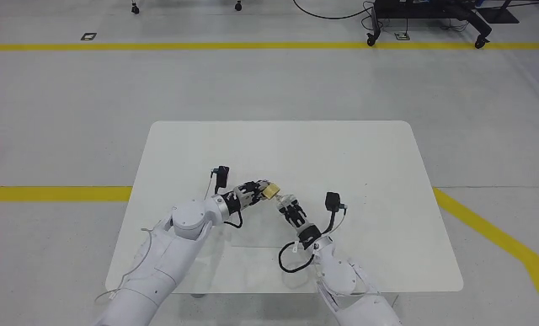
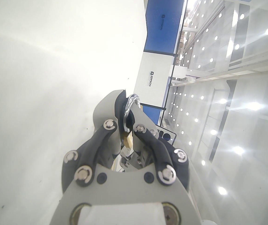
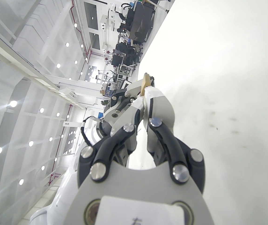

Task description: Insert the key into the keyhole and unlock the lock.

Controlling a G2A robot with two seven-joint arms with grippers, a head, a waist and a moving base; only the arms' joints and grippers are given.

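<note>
Left gripper [image 2: 128, 104] clamps a silver-shackled brass padlock [image 2: 128, 139]; right gripper [image 3: 144, 99], closed on a thin silver key [image 3: 144, 112], sits just beside it; insertion and turning seemingly remain.

Bright, even overhead light falls on the white table [image 1: 337, 157], with barely a shadow in the top view. In the wrist views ceiling lamps [image 2: 253, 106] flare into starbursts, the table washes out to glare, and straight lines bow near the edges.
</note>
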